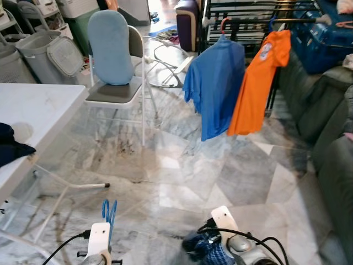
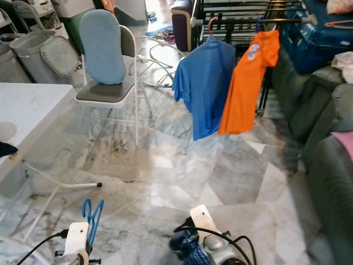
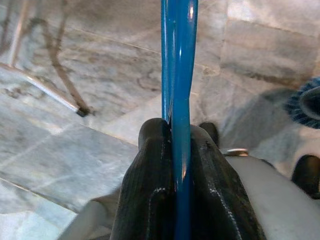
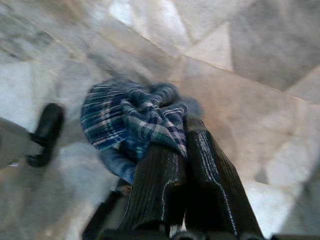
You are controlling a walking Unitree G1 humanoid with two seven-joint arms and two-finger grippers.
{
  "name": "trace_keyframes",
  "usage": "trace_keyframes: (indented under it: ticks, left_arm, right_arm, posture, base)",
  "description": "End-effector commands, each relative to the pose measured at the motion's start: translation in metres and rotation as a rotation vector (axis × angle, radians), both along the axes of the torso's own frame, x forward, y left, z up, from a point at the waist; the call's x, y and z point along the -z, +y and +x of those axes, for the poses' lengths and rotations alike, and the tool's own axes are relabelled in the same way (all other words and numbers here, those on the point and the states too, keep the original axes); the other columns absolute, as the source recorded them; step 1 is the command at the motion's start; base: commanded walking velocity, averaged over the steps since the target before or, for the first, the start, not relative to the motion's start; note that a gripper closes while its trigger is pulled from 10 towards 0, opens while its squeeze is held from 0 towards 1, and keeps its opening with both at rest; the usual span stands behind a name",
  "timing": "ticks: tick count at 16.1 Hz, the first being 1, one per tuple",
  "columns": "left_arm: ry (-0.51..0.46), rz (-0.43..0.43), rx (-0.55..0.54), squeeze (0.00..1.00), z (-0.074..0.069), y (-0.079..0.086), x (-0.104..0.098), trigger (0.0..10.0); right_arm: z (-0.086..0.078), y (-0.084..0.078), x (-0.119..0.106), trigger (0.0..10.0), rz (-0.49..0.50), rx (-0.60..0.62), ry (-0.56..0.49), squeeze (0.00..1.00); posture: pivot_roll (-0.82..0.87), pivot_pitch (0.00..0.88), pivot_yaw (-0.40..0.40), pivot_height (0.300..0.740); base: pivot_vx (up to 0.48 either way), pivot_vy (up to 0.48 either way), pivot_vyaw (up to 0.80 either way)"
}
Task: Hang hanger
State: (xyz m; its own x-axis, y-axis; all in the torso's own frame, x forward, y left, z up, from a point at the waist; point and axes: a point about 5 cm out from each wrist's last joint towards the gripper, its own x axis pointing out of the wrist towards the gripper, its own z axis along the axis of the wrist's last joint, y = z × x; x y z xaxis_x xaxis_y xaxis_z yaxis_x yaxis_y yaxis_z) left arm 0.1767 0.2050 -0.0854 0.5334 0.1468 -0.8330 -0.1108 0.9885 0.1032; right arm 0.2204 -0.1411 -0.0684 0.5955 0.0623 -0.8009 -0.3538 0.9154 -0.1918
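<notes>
**Two shirts on the rack, a blue hanger in the left gripper**

Two shirts hang on the dark clothes rack [image 1: 242,16] at the far side of the room: a blue shirt [image 1: 214,85] and, just beside it, an orange shirt [image 1: 259,80]. The floor [image 1: 182,165] is grey and white marble tile, with dark streaks near the middle. A white folding chair [image 1: 118,72] with a light-blue cushion against its back stands left of the rack, and grey laundry baskets [image 1: 47,55] sit behind it. A white table [image 1: 33,110] fills the left edge, with a dark cloth [image 1: 11,146] lying on it. A dark grey sofa [image 1: 325,127] runs along the right.

Low in the head views, the left gripper [image 3: 176,130] has its two black fingers pressed tight on a blue hanger [image 3: 179,60], whose thin plastic runs straight up between them; the hanger's top also shows above the left wrist [image 1: 109,211]. The right gripper [image 4: 182,135] has its fingers closed together on a bunched blue plaid garment [image 4: 132,117], held low above the tiles.
</notes>
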Motion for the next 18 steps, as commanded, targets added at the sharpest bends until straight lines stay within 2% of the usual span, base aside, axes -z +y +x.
trace_keyframes:
  ticks: [1,6,8,10,11,14,18]
  left_arm:
    - [0.021,0.008,-0.052,0.00,-0.010,0.007,0.003,10.0]
    - [0.018,-0.002,-0.103,0.00,-0.014,0.011,0.004,10.0]
    - [0.017,-0.003,-0.104,0.00,-0.013,0.011,0.004,10.0]
    - [-0.005,-0.019,-0.073,0.00,-0.004,0.010,0.000,10.0]
    - [-0.014,-0.030,-0.067,0.00,-0.001,0.010,-0.002,10.0]
    - [-0.035,-0.070,-0.007,0.00,0.008,0.002,-0.005,10.0]
    - [-0.035,-0.086,0.054,0.00,0.013,-0.011,-0.005,10.0]
  right_arm:
    - [0.005,0.001,-0.003,10.0,-0.001,-0.016,-0.012,0.00]
    - [0.007,-0.001,-0.004,10.0,-0.018,-0.046,-0.012,0.00]
    - [0.007,-0.005,-0.004,10.0,0.020,0.050,-0.016,0.00]
    - [0.005,-0.039,-0.005,10.0,0.064,0.237,-0.029,0.00]
    - [0.003,-0.046,-0.005,10.0,0.068,0.276,-0.033,0.00]
    - [-0.004,-0.059,-0.003,10.0,0.058,0.354,-0.029,0.00]
    - [-0.004,-0.061,-0.003,10.0,0.059,0.372,-0.032,0.00]
  posture:
    - [-0.02,0.000,0.028,0.740]
    - [0.03,0.000,-0.017,0.740]
    - [0.02,0.000,-0.009,0.740]
    - [-0.01,0.000,0.027,0.740]
    - [-0.01,0.000,0.037,0.740]
    - [-0.05,0.000,0.074,0.740]
    - [-0.07,0.000,0.083,0.740]
  base:
    - [0.000,0.000,0.00]
    - [0.000,0.000,0.00]
    - [0.000,0.000,0.00]
    - [0.000,0.000,0.00]
    - [0.000,0.000,0.00]
    - [0.000,0.000,0.00]
    - [0.000,0.000,0.00]
